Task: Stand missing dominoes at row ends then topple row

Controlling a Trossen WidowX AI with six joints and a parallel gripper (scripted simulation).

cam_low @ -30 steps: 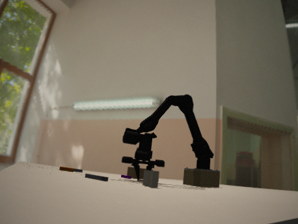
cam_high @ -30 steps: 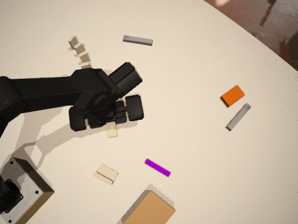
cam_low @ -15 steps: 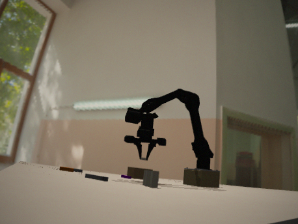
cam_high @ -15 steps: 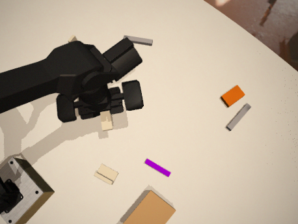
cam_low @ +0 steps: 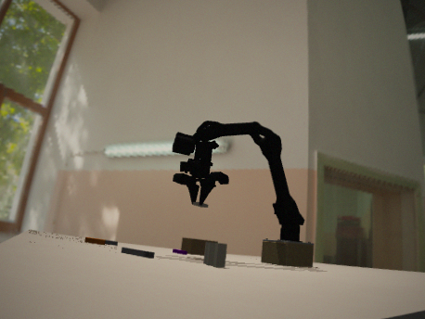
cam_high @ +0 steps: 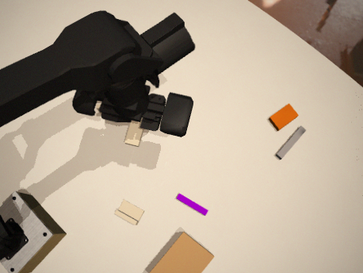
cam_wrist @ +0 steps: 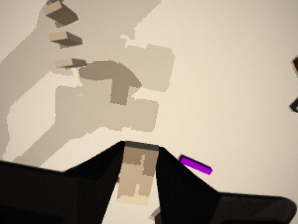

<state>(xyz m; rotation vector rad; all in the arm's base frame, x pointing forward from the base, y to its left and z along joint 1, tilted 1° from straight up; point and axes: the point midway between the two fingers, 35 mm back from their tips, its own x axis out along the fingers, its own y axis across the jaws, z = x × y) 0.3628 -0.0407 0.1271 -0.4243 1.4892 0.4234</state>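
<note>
The loose domino (cam_high: 134,133) (cam_low: 198,204) (cam_wrist: 138,175) is pinched between the tips of the jaws, held up off the counter (cam_high: 238,178) (cam_low: 232,297) (cam_wrist: 240,100) and seemingly lying flat rather than upright. In the wrist view, four standing dominoes (cam_wrist: 62,14) (cam_wrist: 66,38) (cam_wrist: 70,63) form a curving row, well apart from it; the arm hides them from above.

The grip looks to be near one end, so the piece could pivot or slip as it is turned upright. If it meets the counter tilted, it would probably topple on release. Coming in too low or too close, a finger could clip the nearest standing domino and set the row off early. Too wide a gap, or a poor match to the curve, could stop the fall partway. Opening the jaws beside a neighbour carries the same risk, since the fingers need room to spread.

The cream piece (cam_high: 130,212), the purple bar (cam_high: 192,204) (cam_low: 180,251) (cam_wrist: 196,165) and the orange block (cam_high: 284,117) (cam_low: 95,241) sit well away from the row. No brand, label or writing can be read on anything.
</note>
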